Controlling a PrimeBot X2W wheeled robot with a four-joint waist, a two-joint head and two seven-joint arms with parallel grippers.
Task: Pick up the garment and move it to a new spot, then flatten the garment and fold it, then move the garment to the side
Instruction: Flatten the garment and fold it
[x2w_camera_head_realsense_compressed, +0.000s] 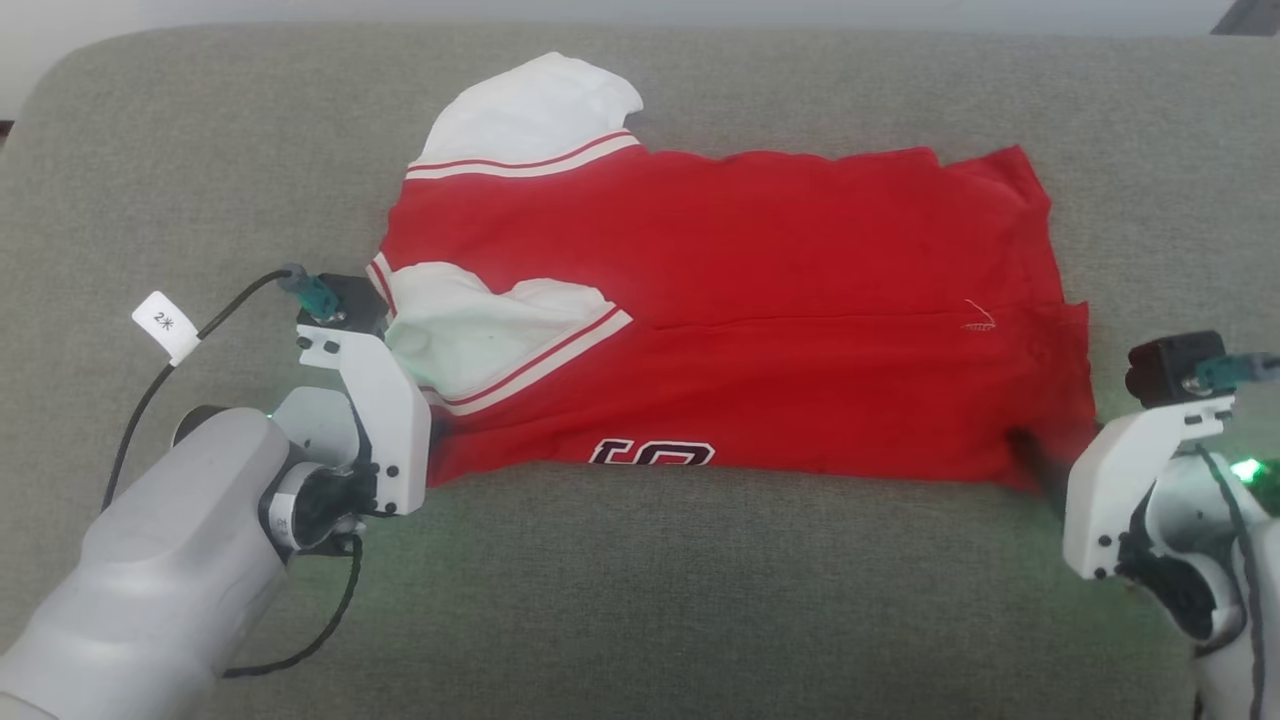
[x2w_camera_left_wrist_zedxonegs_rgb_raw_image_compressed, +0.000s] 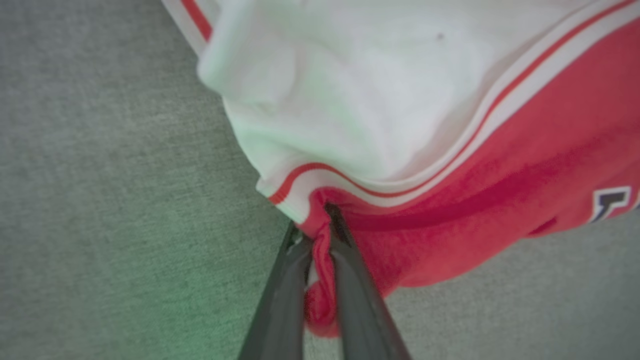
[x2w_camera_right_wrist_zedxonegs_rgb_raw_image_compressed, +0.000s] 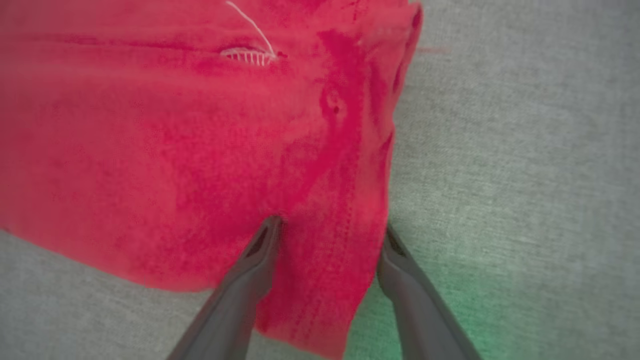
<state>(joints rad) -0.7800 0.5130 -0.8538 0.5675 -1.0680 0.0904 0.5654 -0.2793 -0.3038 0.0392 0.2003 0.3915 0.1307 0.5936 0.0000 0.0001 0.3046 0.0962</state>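
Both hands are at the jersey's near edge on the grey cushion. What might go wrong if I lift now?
1. The left hand pinches just a small bunch of red hem on the garment; a pull may slip it free.
2. The right hand is open around the other corner; lifting before it closes would likely drag the cloth askew.
3. The white armhole panel sits puffed up, so the fold may come out lumpy.
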